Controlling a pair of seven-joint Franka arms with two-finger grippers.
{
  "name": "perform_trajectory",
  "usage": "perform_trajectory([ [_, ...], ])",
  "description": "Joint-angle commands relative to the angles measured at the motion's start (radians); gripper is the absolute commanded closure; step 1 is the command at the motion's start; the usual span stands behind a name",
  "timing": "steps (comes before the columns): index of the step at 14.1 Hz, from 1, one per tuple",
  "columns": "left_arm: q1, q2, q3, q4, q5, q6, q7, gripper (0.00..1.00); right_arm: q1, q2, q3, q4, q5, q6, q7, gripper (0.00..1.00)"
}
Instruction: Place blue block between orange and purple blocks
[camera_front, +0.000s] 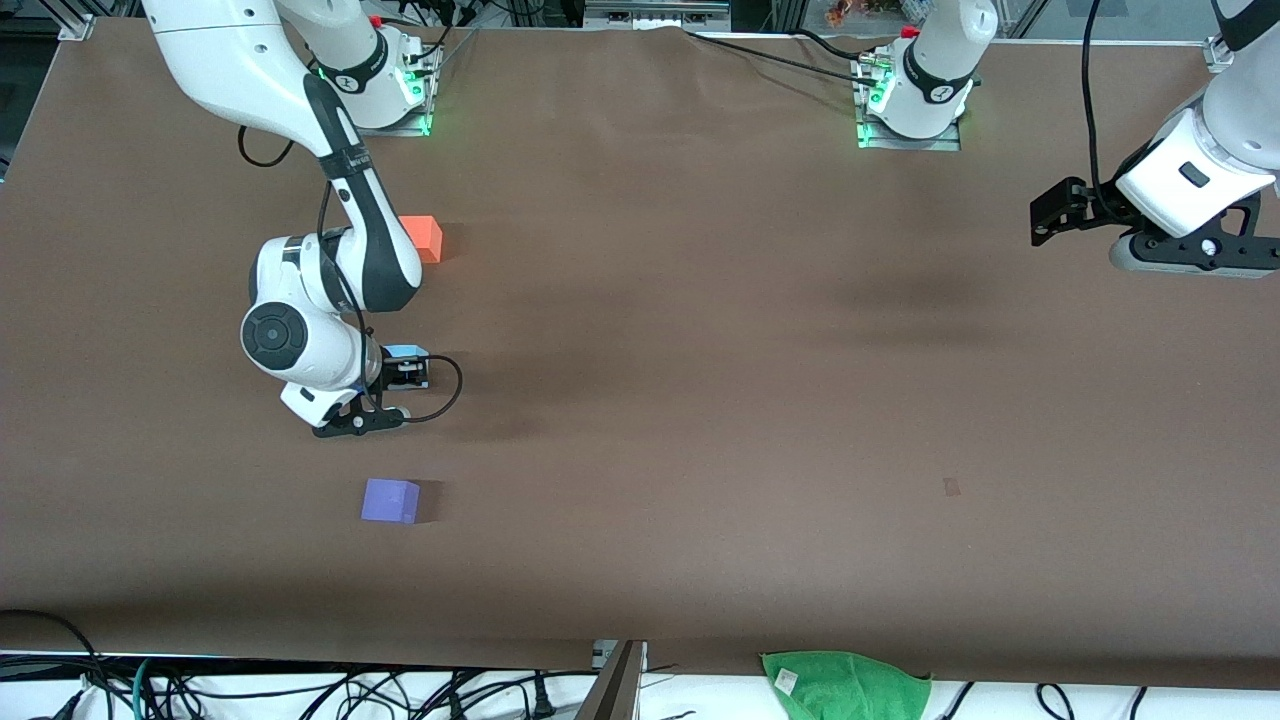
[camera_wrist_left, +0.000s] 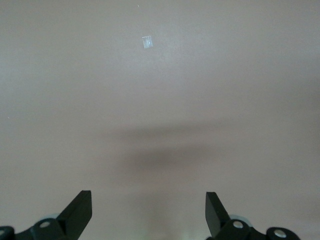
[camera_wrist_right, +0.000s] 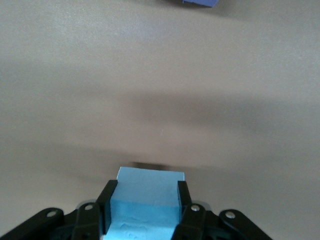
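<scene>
Right gripper (camera_wrist_right: 144, 200) clamps the small matte sky-blue cube (camera_wrist_right: 145, 192), left-centre of the front view, over bare table between the orange cube (camera_front: 424, 236) above and violet-purple cube (camera_front: 390, 500) below. Left gripper (camera_wrist_left: 149, 212) waits, fingers wide.

Blue block (camera_front: 403, 352) btwn orange block (camera_front: 424, 237), purple block (camera_front: 390, 500).

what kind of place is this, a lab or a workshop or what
Most likely a robotics lab. Two white arms are bolted along one edge of a brown-covered table, cables trail along its edges, and the only props are test cubes and a green cloth: the right gripper holds a blue block between an orange block and a purple block.
</scene>
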Motion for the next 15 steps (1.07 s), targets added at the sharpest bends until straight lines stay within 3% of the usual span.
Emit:
perform_trajectory([
  [1,-0.005,0.006,0.006,0.029,-0.025,-0.024,0.008,0.00,-0.007,-0.021,0.012,-0.078,0.025,0.091,-0.027,0.65],
  [2,-0.005,0.006,0.006,0.027,-0.025,-0.024,0.008,0.00,-0.007,-0.021,0.012,-0.093,0.025,0.112,-0.027,0.51],
  [4,-0.005,0.006,0.006,0.027,-0.025,-0.024,0.008,0.00,-0.007,-0.021,0.012,-0.096,0.025,0.120,-0.013,0.00],
  [8,-0.003,0.006,0.007,0.027,-0.025,-0.024,0.011,0.00,0.003,-0.095,0.012,-0.055,0.027,0.030,0.062,0.00],
  [13,-0.005,0.008,0.007,0.027,-0.025,-0.024,0.009,0.00,0.026,-0.182,0.002,0.207,-0.019,-0.270,0.185,0.00],
  [15,-0.005,0.006,0.006,0.027,-0.025,-0.024,0.009,0.00,0.023,-0.242,-0.036,0.301,-0.057,-0.390,0.170,0.00],
])
